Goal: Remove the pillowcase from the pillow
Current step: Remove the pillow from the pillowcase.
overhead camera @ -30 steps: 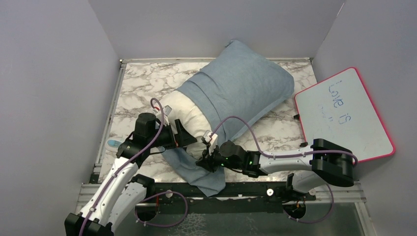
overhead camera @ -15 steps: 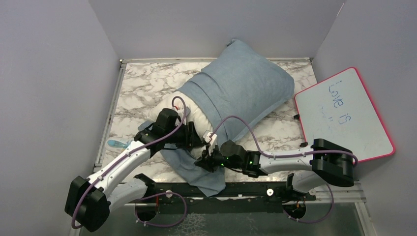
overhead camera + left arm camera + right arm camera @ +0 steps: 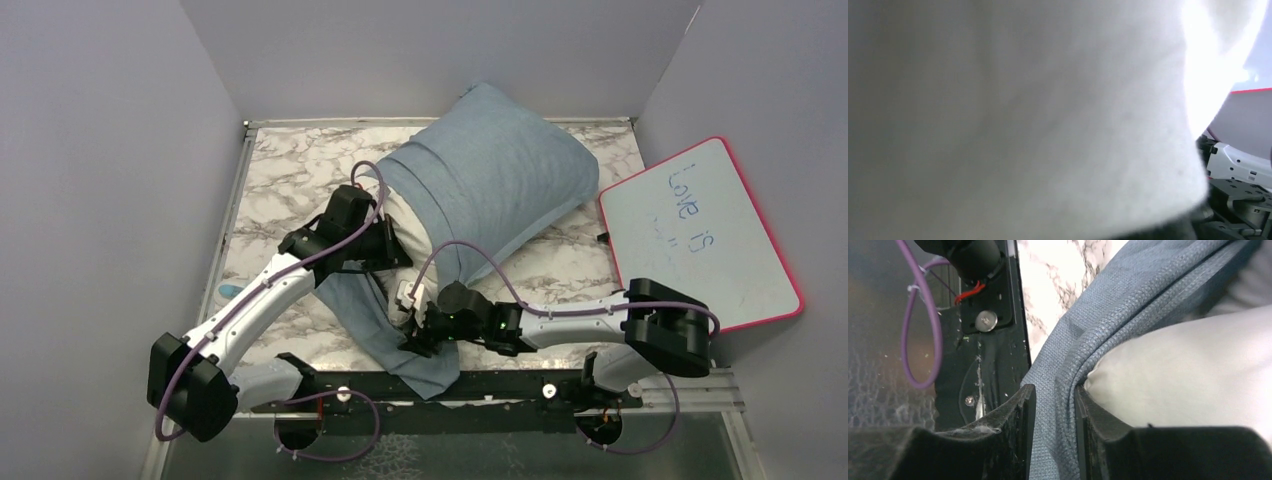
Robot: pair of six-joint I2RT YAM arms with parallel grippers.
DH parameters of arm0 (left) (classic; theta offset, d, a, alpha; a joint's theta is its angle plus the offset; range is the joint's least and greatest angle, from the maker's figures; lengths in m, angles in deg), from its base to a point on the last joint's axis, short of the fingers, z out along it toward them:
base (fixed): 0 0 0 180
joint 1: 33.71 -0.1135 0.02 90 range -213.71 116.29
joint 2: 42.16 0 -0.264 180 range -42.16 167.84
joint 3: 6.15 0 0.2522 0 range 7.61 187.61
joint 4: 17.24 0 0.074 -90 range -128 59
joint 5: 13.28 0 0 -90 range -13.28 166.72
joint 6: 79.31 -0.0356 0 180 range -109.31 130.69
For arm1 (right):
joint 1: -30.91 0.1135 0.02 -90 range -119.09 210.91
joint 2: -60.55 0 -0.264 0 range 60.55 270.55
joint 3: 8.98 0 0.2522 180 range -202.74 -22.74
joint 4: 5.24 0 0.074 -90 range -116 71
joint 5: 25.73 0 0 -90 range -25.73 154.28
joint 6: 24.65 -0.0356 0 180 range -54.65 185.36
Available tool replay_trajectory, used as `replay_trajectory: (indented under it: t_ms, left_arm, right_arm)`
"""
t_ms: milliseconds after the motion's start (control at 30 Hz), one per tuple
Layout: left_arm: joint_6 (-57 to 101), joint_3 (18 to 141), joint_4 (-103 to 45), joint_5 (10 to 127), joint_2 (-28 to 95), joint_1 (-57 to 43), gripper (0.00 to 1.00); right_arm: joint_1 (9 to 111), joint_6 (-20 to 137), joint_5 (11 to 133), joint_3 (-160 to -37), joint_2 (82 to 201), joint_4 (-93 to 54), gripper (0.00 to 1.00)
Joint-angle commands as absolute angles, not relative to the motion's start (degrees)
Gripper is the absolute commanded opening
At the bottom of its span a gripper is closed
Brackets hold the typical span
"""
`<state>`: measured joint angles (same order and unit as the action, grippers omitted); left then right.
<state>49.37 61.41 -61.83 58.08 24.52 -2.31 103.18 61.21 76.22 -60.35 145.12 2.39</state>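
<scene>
Item: pillowcase [image 3: 500, 185], grey-blue cloth sack, part drawn off its pillow [image 3: 408, 238]
Pillowcase, place: middle of the marble table [image 3: 290, 170], lying slantwise; its far right part covers the plump bulk of the pillow, its slack near end trails over the near table edge between the two arm bases
Pillow, place: inside the sack except for one white end, bare at the near left, just beside the rumpled mouth of the pillowcase
Left tool [image 3: 388, 255]: shut, pressed into the bare white end; its wrist view is filled with white cloth and the fingers are hidden, so a pinch on the pillow is a judgement
Right tool [image 3: 1054, 390]: jaws narrowly apart, a fold of grey-blue pillowcase between the fingers, close to the right one and clear of the left, white pillow just to the right of it
Other item: pink-rimmed whiteboard [image 3: 700, 235], right of the table, well apart from the work
Done: mouth opened, one pillow end exposed
Left: most of the pillow is covered; judged under halfway
Step in hand: likely holding the pillow while the sack is drawn away
</scene>
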Motion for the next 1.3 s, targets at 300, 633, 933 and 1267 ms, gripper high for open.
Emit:
replay_trajectory:
  t_ms: [300,633,933,1267]
  left_arm:
    - [50.9,55.5,-57.2,61.8,9.1,-5.6,0.0]
    - [54.3,52.5,-60.8,67.4,2.5,-5.8,0.0]
    - [54.0,57.5,-60.2,66.0,5.3,-5.8,0.0]
    - [54.5,64.6,-59.9,61.6,9.5,-5.8,0.0]
  right_arm:
    - [105.7,44.8,46.7,-61.6,141.3,-1.7,0.53]
    - [105.7,43.6,52.2,-65.2,131.6,-9.9,0.61]
    - [105.7,30.7,41.3,-57.3,113.2,-23.2,0.86]
    - [105.1,26.4,41.3,-54.1,119.3,-13.7,0.98]
